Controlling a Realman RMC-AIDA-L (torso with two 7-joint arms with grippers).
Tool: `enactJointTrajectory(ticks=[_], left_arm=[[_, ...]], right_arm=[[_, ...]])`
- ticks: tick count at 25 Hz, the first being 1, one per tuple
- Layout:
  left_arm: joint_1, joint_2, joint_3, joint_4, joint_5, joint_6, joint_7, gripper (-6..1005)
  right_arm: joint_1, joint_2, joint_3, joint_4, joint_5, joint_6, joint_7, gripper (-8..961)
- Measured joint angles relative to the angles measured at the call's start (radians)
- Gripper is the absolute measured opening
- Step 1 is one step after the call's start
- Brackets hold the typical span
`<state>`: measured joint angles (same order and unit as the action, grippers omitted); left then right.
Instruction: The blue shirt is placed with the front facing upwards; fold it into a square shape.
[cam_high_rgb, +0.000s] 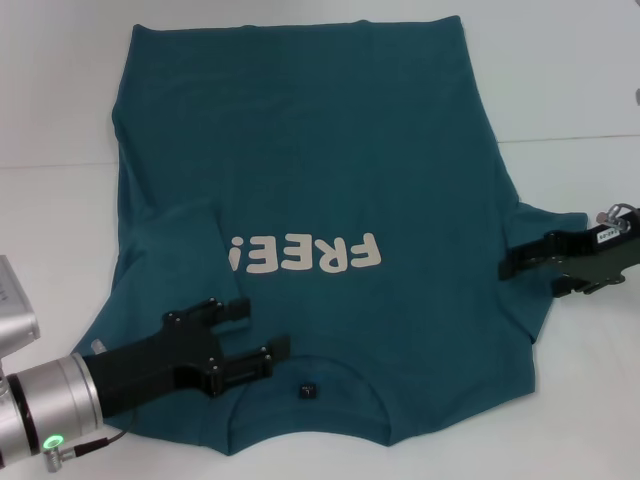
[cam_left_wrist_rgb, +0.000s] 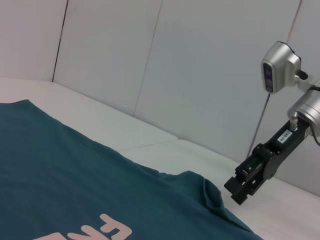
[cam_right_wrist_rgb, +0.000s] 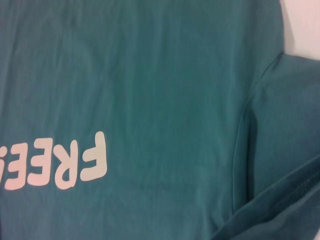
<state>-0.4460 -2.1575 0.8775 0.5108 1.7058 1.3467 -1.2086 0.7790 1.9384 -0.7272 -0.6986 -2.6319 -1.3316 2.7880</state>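
Note:
The blue shirt (cam_high_rgb: 320, 150) lies front up on the white table (cam_high_rgb: 580, 80), with its collar and black label (cam_high_rgb: 308, 390) toward me. Its off-white "FREE!" lettering (cam_high_rgb: 305, 255) reads upside down. The sleeve on my left (cam_high_rgb: 180, 245) lies folded inward over the body. The sleeve on my right (cam_high_rgb: 545, 225) is partly folded over. My left gripper (cam_high_rgb: 262, 328) hovers open over the shoulder area near the collar, holding nothing. My right gripper (cam_high_rgb: 505, 265) sits at the edge of the right sleeve. In the left wrist view the right gripper (cam_left_wrist_rgb: 236, 192) hangs just beyond the shirt (cam_left_wrist_rgb: 60, 170). The right wrist view shows the shirt (cam_right_wrist_rgb: 150, 75) and sleeve seam.
A seam in the table (cam_high_rgb: 570, 140) runs across behind the shirt's middle. Bare white surface surrounds the shirt on both sides. Grey wall panels (cam_left_wrist_rgb: 150, 60) stand behind the table. My right wrist camera (cam_left_wrist_rgb: 280, 65) shows above the right arm.

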Motion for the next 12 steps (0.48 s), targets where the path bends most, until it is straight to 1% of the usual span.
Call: enactJointTrajectory(ticks=[6,12], left_arm=[[0.001,-0.001,0.0,0.0,0.004,0.0,0.002,823],[0.001,-0.002,0.0,0.0,0.014,0.0,0.002,823]], right_arm=[[0.011,0.014,-0.002,0.011,-0.022,0.042,0.012,919],[0.031,0.014,-0.011,0.041,-0.04,0.067,0.017,913]])
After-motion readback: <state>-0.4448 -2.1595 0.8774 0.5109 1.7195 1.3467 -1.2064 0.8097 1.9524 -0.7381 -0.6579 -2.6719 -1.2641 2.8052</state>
